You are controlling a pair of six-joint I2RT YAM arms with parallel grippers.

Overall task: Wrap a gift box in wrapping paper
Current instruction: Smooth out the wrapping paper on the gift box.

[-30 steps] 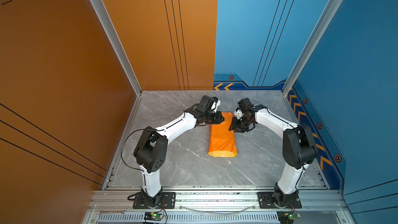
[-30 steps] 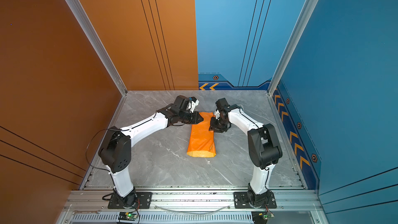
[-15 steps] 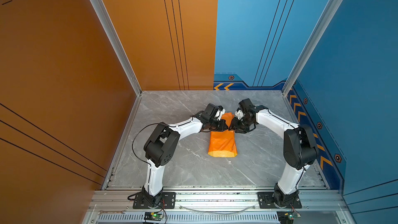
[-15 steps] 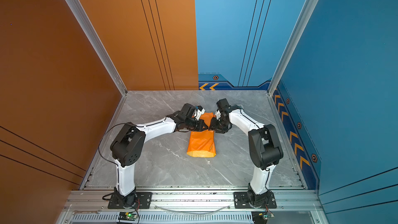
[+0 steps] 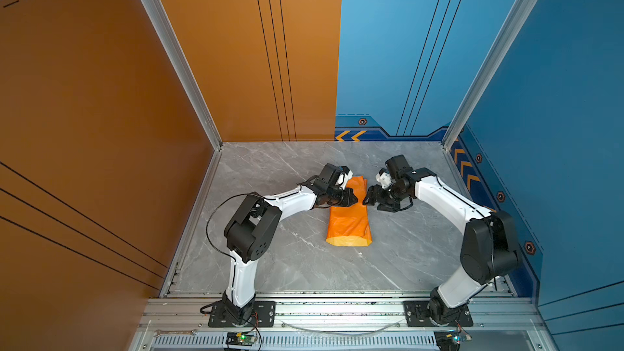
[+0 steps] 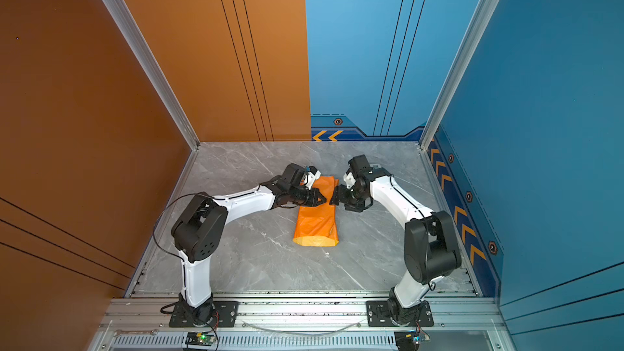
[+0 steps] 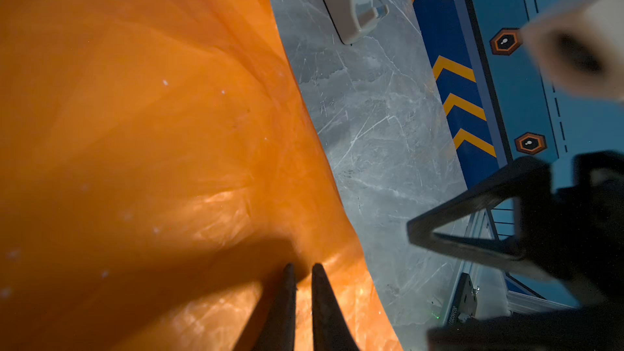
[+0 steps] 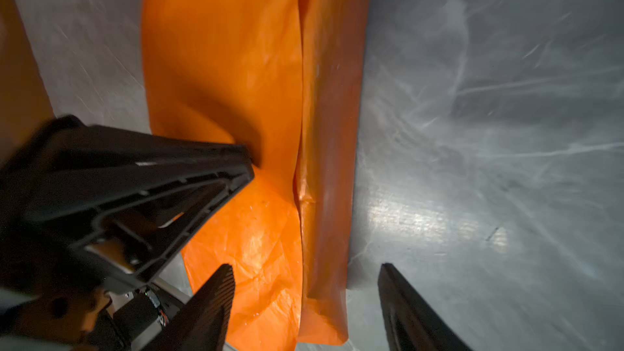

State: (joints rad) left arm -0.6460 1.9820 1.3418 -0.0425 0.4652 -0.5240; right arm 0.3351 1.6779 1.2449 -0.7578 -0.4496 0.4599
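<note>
The wrapping paper (image 5: 349, 221) (image 6: 317, 221) lies mid-table folded into a long orange tube, with its pale yellow inside showing at the near open end. The gift box is hidden. My left gripper (image 5: 354, 197) (image 6: 323, 200) (image 7: 303, 268) is shut, and its tip (image 8: 244, 163) presses a dent into the top of the paper (image 7: 152, 130). Facing it from the other side, my right gripper (image 5: 366, 197) (image 6: 334, 196) (image 8: 305, 267) is open. The paper's folded-over edge (image 8: 324, 163) runs between its fingers, which do not touch it.
A white tape dispenser (image 7: 354, 5) stands on the grey marble table (image 5: 287, 265) to the right of the paper's far end. Orange walls close the left and the back's left half, blue walls the back's right half and the right. A wrench (image 5: 175, 332) lies on the front rail.
My right gripper has opened and let go of the paper's edge. The left arm came down over the far part of the paper, and its shut tip now pushes down on it.
</note>
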